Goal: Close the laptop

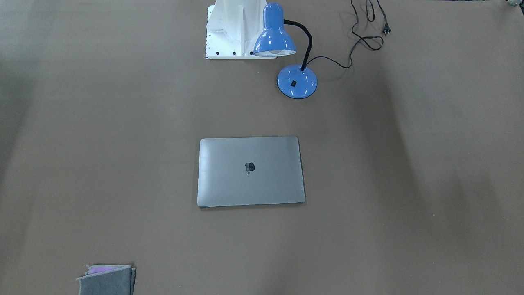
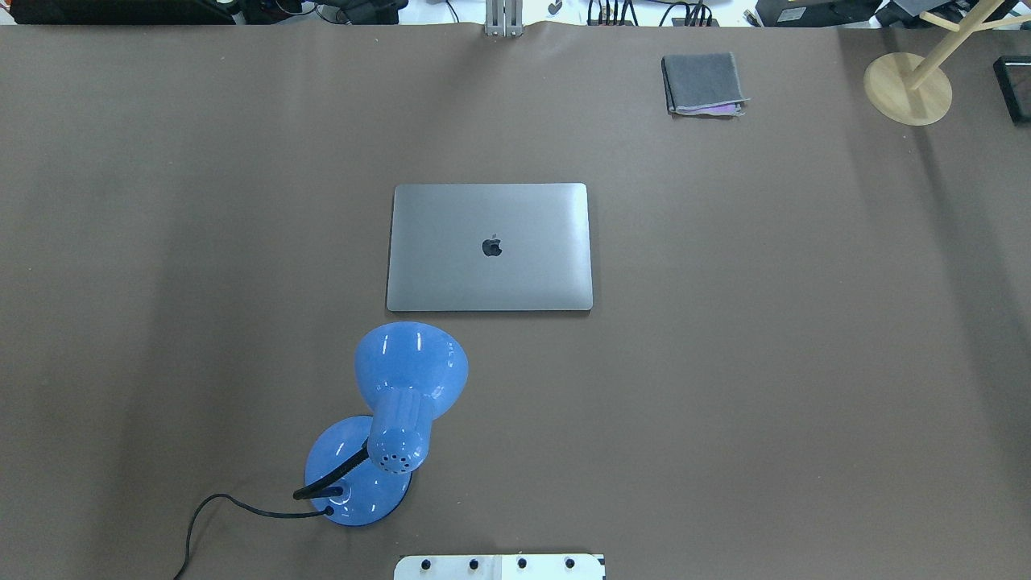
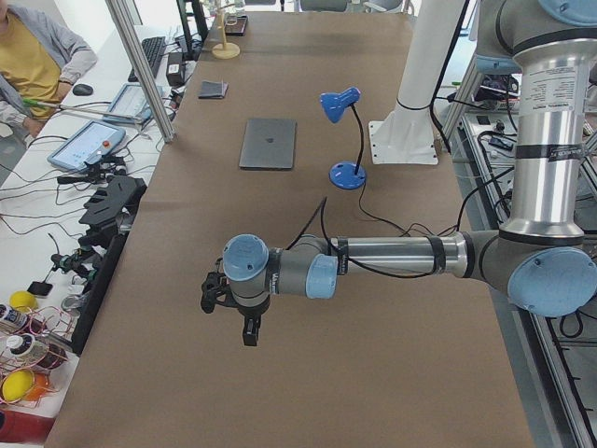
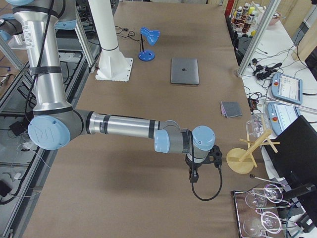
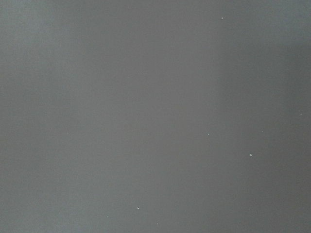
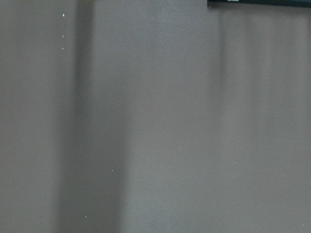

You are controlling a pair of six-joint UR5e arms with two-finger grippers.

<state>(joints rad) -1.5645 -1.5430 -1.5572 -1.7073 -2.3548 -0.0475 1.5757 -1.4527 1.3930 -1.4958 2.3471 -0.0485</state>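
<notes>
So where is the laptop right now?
In the overhead view the laptop lies shut and flat in the middle of the table, just beyond the blue lamp, with the grey pouch farther off to the right.

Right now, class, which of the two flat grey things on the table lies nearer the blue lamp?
The metal laptop with the apple logo, right by the lamp; the felt pouch lies far off.
</notes>
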